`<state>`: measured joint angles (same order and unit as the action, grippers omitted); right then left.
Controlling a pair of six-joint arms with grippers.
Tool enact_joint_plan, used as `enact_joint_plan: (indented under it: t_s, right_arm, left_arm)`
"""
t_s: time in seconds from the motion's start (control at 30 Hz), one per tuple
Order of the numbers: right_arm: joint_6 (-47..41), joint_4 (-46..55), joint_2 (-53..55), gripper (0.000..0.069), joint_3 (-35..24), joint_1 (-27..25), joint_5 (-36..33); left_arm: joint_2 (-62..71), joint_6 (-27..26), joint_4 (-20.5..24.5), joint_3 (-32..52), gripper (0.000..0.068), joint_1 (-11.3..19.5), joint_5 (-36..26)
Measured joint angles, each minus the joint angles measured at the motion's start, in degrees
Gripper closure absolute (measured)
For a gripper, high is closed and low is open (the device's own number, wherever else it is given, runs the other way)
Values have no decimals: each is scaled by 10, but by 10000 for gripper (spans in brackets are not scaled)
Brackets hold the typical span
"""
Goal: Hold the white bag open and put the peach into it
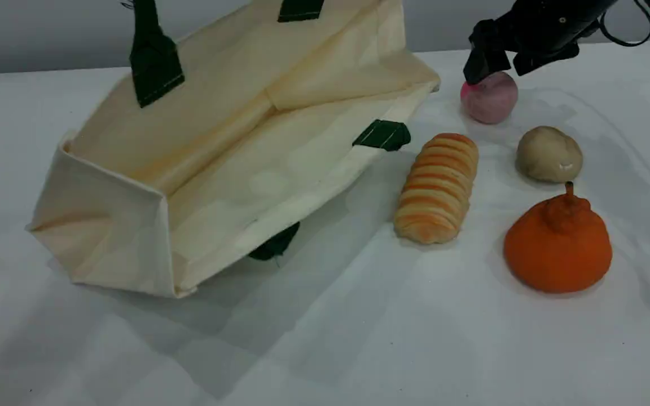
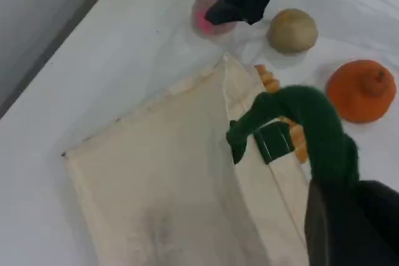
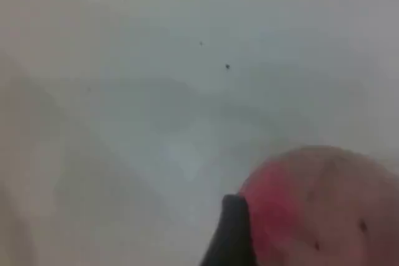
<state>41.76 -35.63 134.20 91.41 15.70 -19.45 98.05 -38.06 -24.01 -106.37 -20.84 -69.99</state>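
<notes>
Over the peach [image 1: 490, 98], the right tool [image 1: 499, 63] stands spread wide; lower it centrally, then squeeze gently. The left tool [image 2: 349, 228] grips the white bag [image 1: 218, 163] by its green handle [image 2: 312, 119].

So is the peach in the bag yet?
Out. The peach sits on the table right of the white bag, the open right gripper straddling it.

The white bag [image 1: 235, 152] was matt cream canvas, creased along its folds, with dark green woven tabs [image 1: 382, 135] and a fuzzy green rope handle [image 2: 312, 123]. The peach [image 1: 491, 98] looked soft and matt, as did the beige lump [image 1: 549, 154] and the orange fruit [image 1: 557, 245]. The desk [image 1: 359, 338] wore smooth white cloth.
</notes>
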Motion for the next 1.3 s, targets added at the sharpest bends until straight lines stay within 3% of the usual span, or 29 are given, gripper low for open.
enact_joint_plan:
  t_s: [0.5,0.6,0.77,1.0,1.3]
  right_arm:
    - [8,-7,29,138,0,4,13]
    - [8,-7,29,197,0,4,14]
    - [7,-7,29,352,0,4,15]
    - [7,0,27,356,0,3,7]
    - [-15,45,-42,356,-1,3,-56]
  left_arm:
    - [0,0,0,0,589,0,0]
    - [0,0,0,0,589,0,0]
    - [0,0,0,0,589,0,0]
    - [0,0,0,0,589,0,0]
    - [0,0,0,0,589,0,0]
